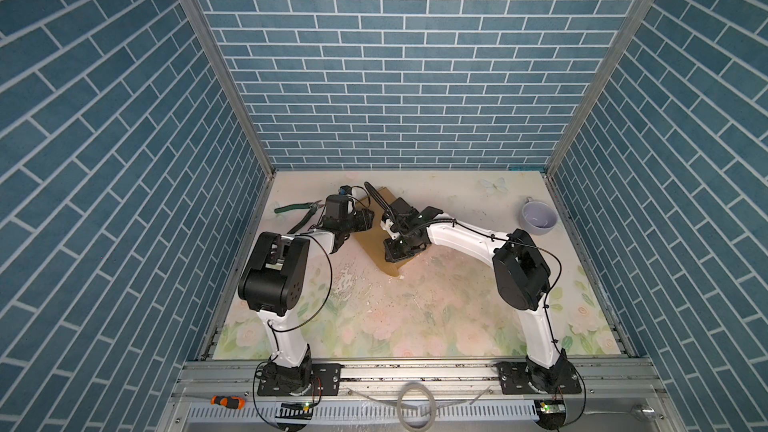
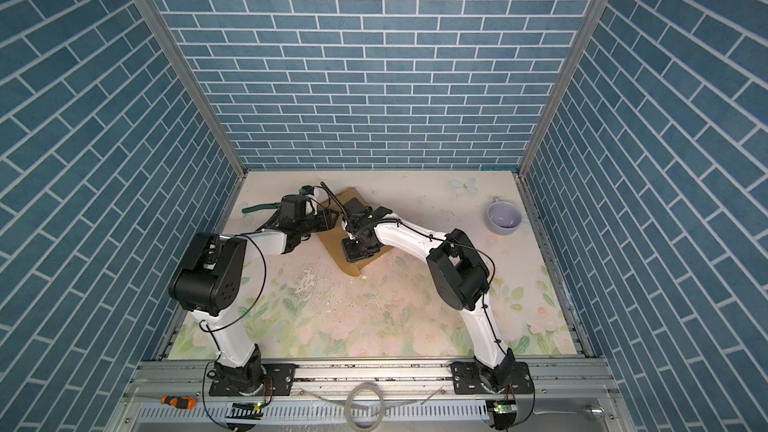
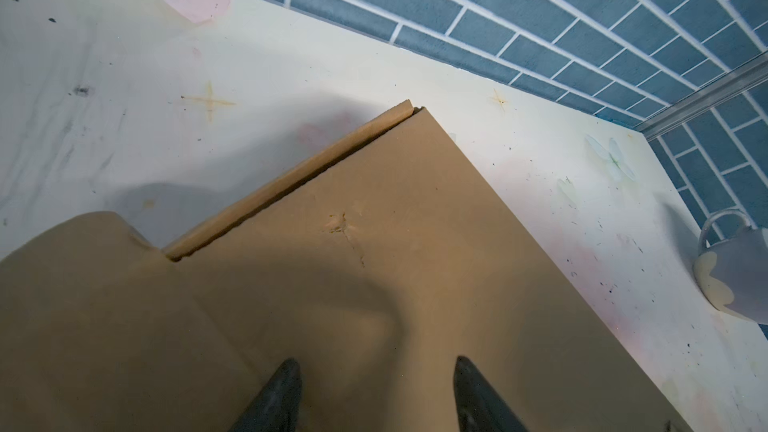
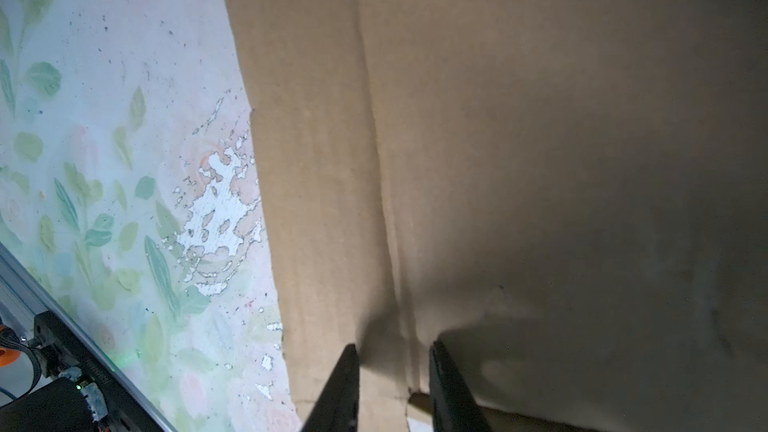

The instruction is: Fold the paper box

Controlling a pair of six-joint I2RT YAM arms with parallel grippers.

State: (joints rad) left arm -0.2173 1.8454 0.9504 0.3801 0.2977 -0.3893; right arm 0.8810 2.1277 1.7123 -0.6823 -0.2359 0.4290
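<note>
The box (image 1: 369,245) lies on the bench (image 1: 415,313), toward the far side and a little left of the middle, turned at an angle to the bench's edges. Both of my arms reach in over it. My left gripper (image 3: 378,392) hangs over the box's broad top panel with its fingers (image 3: 286,388) well apart and nothing between them but bare cardboard below. In that wrist view a narrow strip stands slightly raised along one long edge of the panel, and a rounded tab sticks out beside it.

My right gripper (image 4: 395,384) sits low over the near end of the box, its gap clearly narrower than the left's. A crease in the cardboard runs between its fingers (image 4: 343,384); I cannot tell whether they pinch anything.

Green-handled pliers (image 1: 297,207) lie on the bench just beyond my left arm. A pale cup (image 1: 539,218) stands well apart at the far right.
</note>
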